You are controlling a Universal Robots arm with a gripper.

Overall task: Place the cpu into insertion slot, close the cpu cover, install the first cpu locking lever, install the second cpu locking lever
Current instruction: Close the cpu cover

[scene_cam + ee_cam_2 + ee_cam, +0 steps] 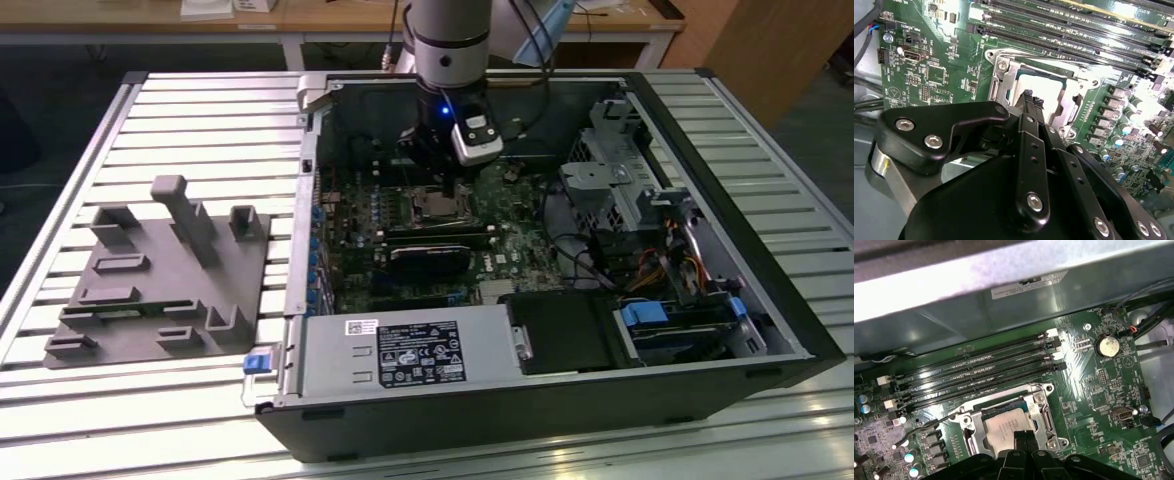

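The grey robot arm (447, 50) reaches down into the open black computer case (747, 190), which lies on the slatted aluminium desk (200, 130). The black two-fingered claw (1032, 98) hangs directly above the small square silver-rimmed insertion slot (437, 207), its fingers pressed together and gripping nothing. In both wrist views the small flat square cpu with a dull grey metal top (1001, 427) sits inside the slot. The thin square silvery cpu cover (1047, 416) appears to lie flat around it, with the chip visible through the cut-out. A thin metal lever (929, 427) projects beside the cover; whether it is latched cannot be determined. The long black memory slots (979, 372) run just beside the socket
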